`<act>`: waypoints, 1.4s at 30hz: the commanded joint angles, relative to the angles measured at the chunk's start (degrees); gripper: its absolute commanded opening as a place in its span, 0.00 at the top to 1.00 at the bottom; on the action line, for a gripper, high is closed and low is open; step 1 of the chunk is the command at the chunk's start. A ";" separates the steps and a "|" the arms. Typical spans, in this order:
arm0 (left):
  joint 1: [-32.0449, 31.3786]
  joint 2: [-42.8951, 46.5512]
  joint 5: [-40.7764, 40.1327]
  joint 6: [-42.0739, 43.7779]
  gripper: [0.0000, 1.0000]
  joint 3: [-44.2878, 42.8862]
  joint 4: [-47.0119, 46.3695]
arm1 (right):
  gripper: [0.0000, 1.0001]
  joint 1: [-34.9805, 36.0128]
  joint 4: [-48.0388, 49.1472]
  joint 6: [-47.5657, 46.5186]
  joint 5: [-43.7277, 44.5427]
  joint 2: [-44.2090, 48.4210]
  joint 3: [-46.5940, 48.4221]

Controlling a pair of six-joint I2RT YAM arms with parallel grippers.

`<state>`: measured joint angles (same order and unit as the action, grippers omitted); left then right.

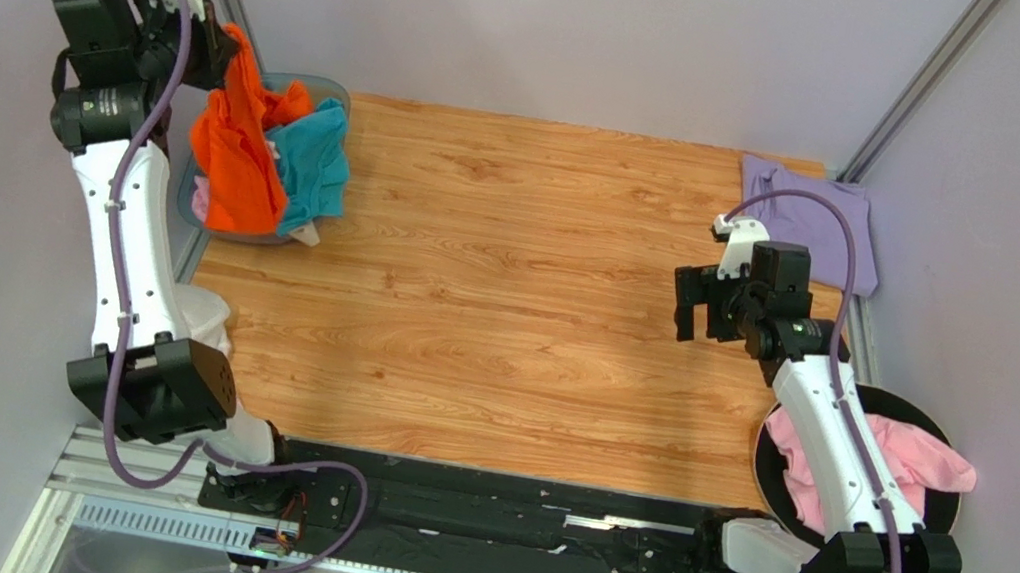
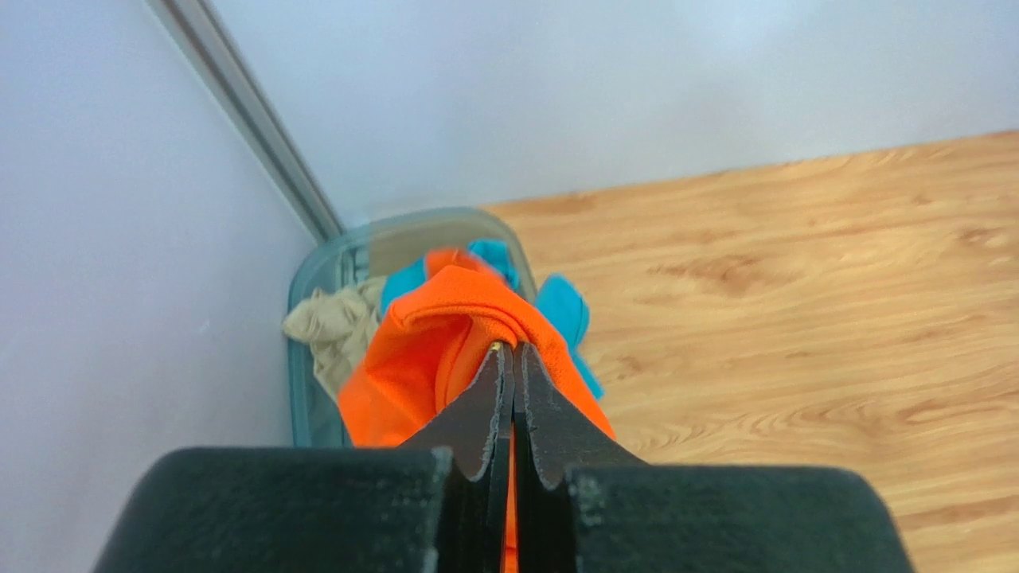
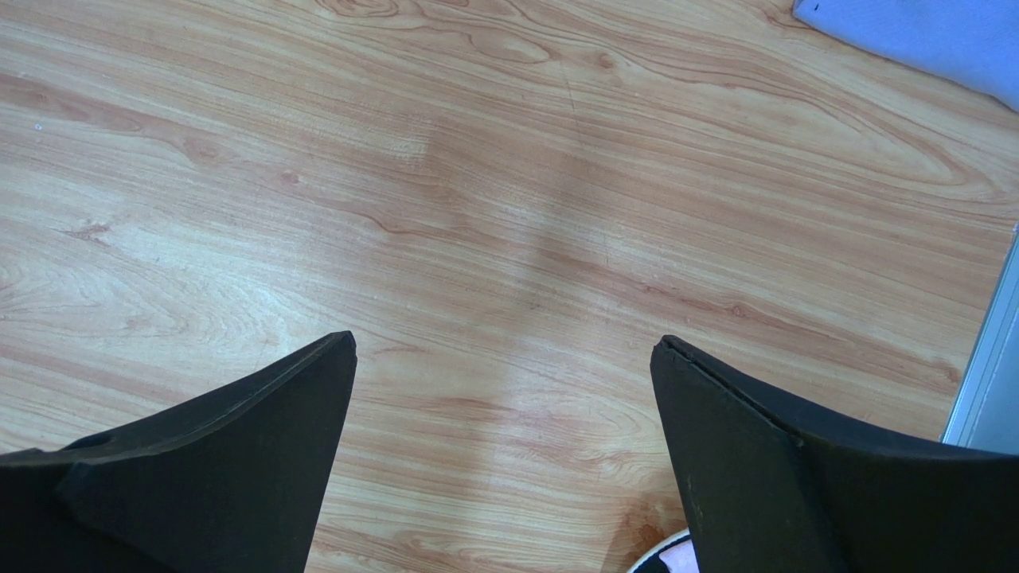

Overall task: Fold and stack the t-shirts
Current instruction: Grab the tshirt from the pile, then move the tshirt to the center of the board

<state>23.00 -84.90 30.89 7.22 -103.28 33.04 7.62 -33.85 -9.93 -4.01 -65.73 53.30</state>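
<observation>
Shirts lie in three places. The orange shirt (image 1: pixel 236 147) hangs from the left gripper (image 2: pixel 512 358), whose jaws are pressed tight on a fold of it, above a clear tub (image 1: pixel 333 89) at the upper left of the top view. A teal shirt (image 1: pixel 314 167) and a tan shirt (image 2: pixel 341 328) sit in that tub. A lavender shirt (image 1: pixel 808 218) lies flat at the upper right corner of the wooden table (image 1: pixel 514 303). A pink shirt (image 1: pixel 901 459) fills a black round basket (image 1: pixel 948 507) at the lower right. The right gripper (image 1: pixel 693 307) hangs wide open over bare wood, holding nothing. Pale lilac-grey walls (image 1: pixel 556 21) and metal posts (image 1: pixel 927 76) close the table in.
</observation>
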 commanded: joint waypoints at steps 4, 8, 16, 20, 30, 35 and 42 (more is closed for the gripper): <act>-2.17 4.74 5.23 -8.53 1.00 -12.28 1.59 | 0.00 0.47 0.80 -0.53 0.32 -0.71 2.25; -4.10 4.05 6.80 -12.05 1.00 -19.48 2.29 | 0.00 0.47 0.62 -0.53 0.23 -1.24 2.25; -9.29 3.07 14.45 -16.88 1.00 -26.70 2.56 | 0.00 0.56 0.89 -0.70 0.58 -1.50 2.07; -10.00 4.04 18.66 -22.07 1.00 -26.70 -1.12 | 0.00 0.56 0.89 -0.79 0.76 -1.77 1.99; -16.76 5.53 23.07 -23.50 1.00 -16.36 0.18 | 0.00 0.47 0.89 -0.96 1.20 -2.20 1.81; -25.26 5.89 19.74 -14.63 1.00 -7.73 6.58 | 0.00 0.56 0.89 -1.14 1.46 -2.73 1.81; -34.86 0.02 16.04 -2.77 1.00 -2.27 12.22 | 0.00 0.47 1.06 -1.32 1.99 -3.61 1.72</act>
<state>-7.64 -82.24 48.16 -4.36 -105.16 42.02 7.84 -33.91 -10.39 -3.03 -69.17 53.30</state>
